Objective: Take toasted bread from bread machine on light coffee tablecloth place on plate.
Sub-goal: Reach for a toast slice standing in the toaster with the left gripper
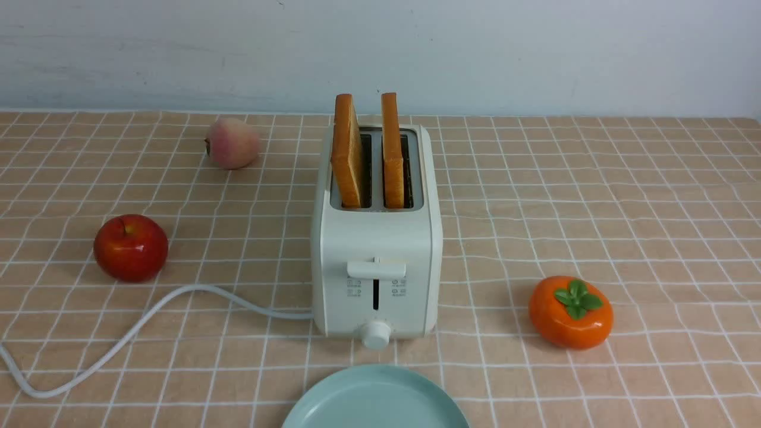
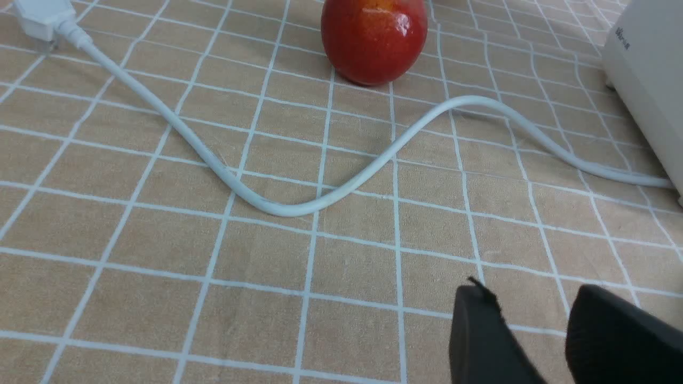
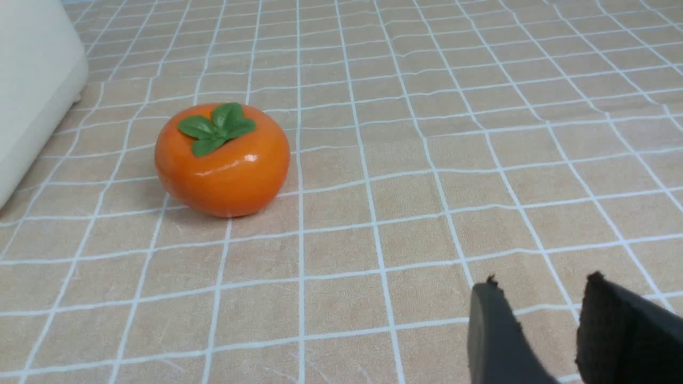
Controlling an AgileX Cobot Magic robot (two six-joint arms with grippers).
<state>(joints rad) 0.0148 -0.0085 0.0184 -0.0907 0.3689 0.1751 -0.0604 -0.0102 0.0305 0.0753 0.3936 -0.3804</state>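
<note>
Pale tablecloth (image 1: 654, 238), light coffee in colour and ruled with thin white lines, is spread up to a plain grey-white wall (image 1: 475, 53) at the far side. The cream-white bread machine (image 1: 376, 238) is set near the middle, its lever (image 1: 376, 270) and round knob (image 1: 376, 334) turned to the near side. Two slices of toasted bread (image 1: 346, 148) are held upright in its slots, one in each, with the left slice tilted leftward. Just beside its near end, the pale teal plate (image 1: 377, 401) is seen only in part. At left, a peach (image 1: 233, 142) is placed far back and a red apple (image 1: 131, 248) nearer, with the white cord (image 1: 196, 288) curved past it. An orange persimmon (image 1: 571, 312) is seen at right. The fingers of the left gripper (image 2: 525, 298) and the right gripper (image 3: 544, 288) are spread, with nothing pinched between them.
</note>
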